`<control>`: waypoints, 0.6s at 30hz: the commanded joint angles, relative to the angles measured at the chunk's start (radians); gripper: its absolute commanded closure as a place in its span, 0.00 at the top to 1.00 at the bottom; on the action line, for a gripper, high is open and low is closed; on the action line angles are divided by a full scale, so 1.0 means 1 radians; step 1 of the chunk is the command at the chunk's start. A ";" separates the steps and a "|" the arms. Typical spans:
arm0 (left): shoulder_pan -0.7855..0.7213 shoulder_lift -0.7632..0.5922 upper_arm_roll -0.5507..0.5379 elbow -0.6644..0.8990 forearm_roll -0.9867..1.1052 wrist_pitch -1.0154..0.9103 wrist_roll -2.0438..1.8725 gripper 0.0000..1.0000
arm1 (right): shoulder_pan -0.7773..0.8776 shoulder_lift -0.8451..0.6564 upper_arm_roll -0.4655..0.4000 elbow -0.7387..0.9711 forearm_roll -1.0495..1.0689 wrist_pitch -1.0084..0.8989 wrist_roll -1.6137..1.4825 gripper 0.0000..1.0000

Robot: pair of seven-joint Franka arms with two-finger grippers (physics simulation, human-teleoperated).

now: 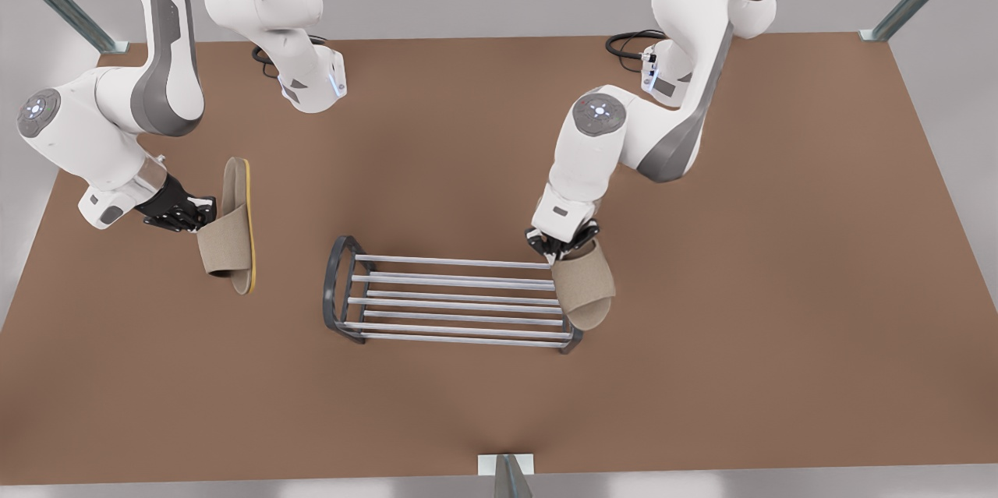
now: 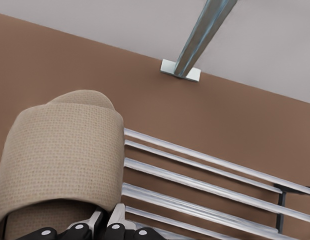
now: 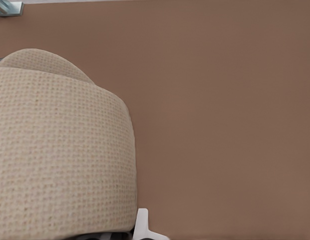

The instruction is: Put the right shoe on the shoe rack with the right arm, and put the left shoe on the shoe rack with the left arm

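1. Your left gripper [image 1: 563,242] is clamped on the left shoe [image 1: 583,287], a beige slipper, at the shoe rack's [image 1: 452,300] end on the front view's right; the slipper overlaps that end frame, and whether it rests on the silver bars [image 2: 205,175] cannot be told.
2. Your right gripper [image 1: 204,211] is closed on the right shoe [image 1: 230,229], tipped on edge with its yellow sole rim showing, above the brown table [image 1: 780,287] near its edge on the front view's left, well apart from the rack.
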State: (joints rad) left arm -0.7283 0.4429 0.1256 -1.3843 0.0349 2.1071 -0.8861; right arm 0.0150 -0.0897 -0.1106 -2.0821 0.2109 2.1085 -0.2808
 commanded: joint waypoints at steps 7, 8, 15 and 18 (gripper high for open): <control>-0.036 0.163 -0.006 0.192 -0.018 0.094 -0.455 0.21 | 0.000 -0.002 0.002 -0.001 -0.008 -0.004 0.040 0.21; -0.036 0.172 -0.018 0.192 -0.018 0.129 -0.468 0.21 | 0.000 -0.002 0.002 -0.001 -0.008 -0.004 0.040 0.21; -0.020 0.254 -0.037 0.205 -0.018 0.297 -0.499 0.21 | 0.074 0.050 0.026 0.119 -0.008 -0.076 0.176 0.21; -0.020 0.274 -0.035 0.195 -0.010 0.323 -0.412 0.97 | 0.103 0.073 0.043 0.157 -0.008 -0.087 0.218 0.21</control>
State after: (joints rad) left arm -0.7489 0.7145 0.0904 -1.1882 0.0136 2.3609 -1.1755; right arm 0.0641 -0.0203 -0.0658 -1.9328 0.2110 2.0494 -0.2278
